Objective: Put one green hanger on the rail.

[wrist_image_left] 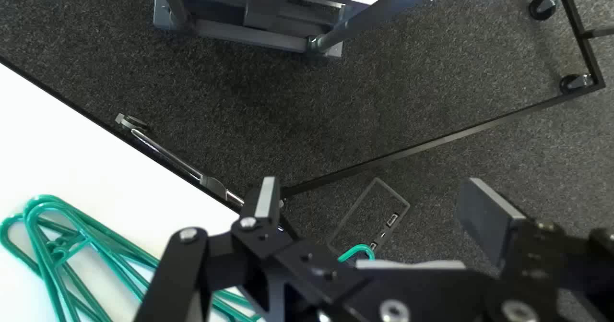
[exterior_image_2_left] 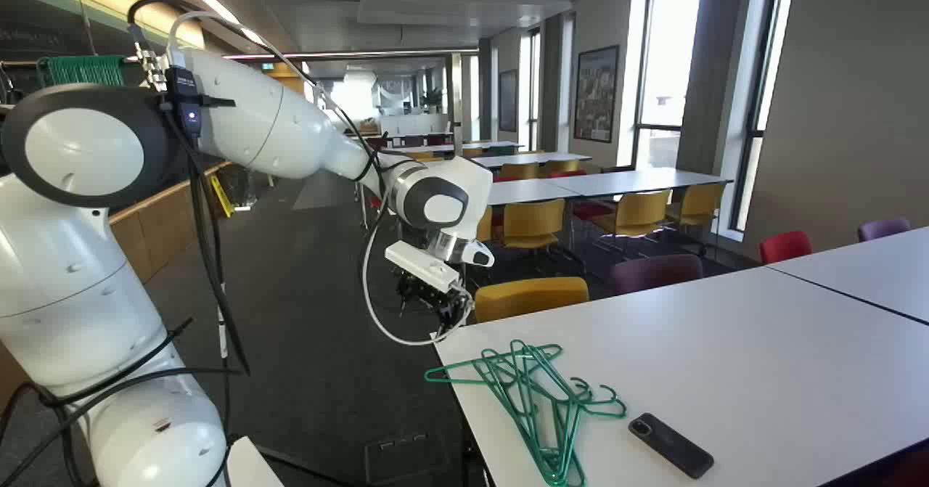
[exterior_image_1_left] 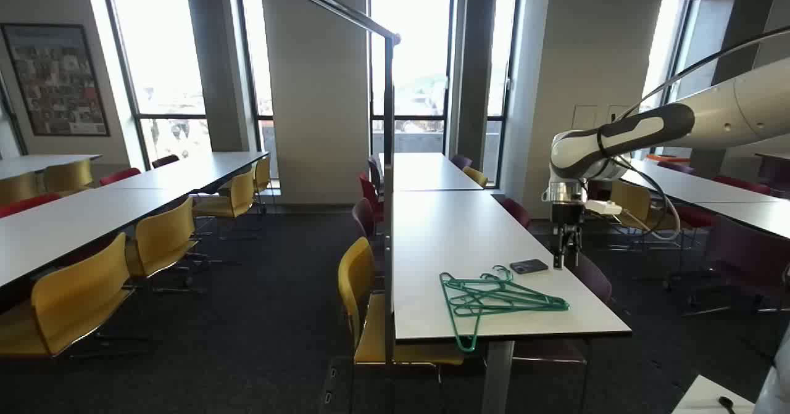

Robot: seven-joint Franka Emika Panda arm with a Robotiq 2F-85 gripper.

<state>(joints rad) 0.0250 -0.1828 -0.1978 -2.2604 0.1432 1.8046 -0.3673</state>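
Our claw [wrist_image_left: 379, 204] stood spread, holding nothing, with carpet [wrist_image_left: 312, 101] showing between its fingers [wrist_image_left: 265, 202] in the wrist view. Several green hangers [exterior_image_1_left: 494, 297] lay tangled on the tabletop [exterior_image_1_left: 444, 229], one poking a corner [exterior_image_1_left: 467, 348] past its end edge. We judged each hanger light, fairly stiff with some spring, and smooth enough to twist in a loose pinch. We favoured taking a single side bar close beneath a hook [exterior_image_2_left: 622, 404], leaving that hook free for the rail [exterior_image_1_left: 327, 4] high above. Which hook belonged to which frame we could not tell, so a slow lift seemed wise, lest neighbours came along. The overhanging corner had open air below for the fingers to straddle, though from there the hanger would probably swing and droop. A phone [exterior_image_1_left: 529, 266] lay near the hooks and wanted avoiding. The upright pole [exterior_image_1_left: 388, 186] crossed the tabletop's side in an exterior view; how near it stood we could not tell, so the carry called for generous room.
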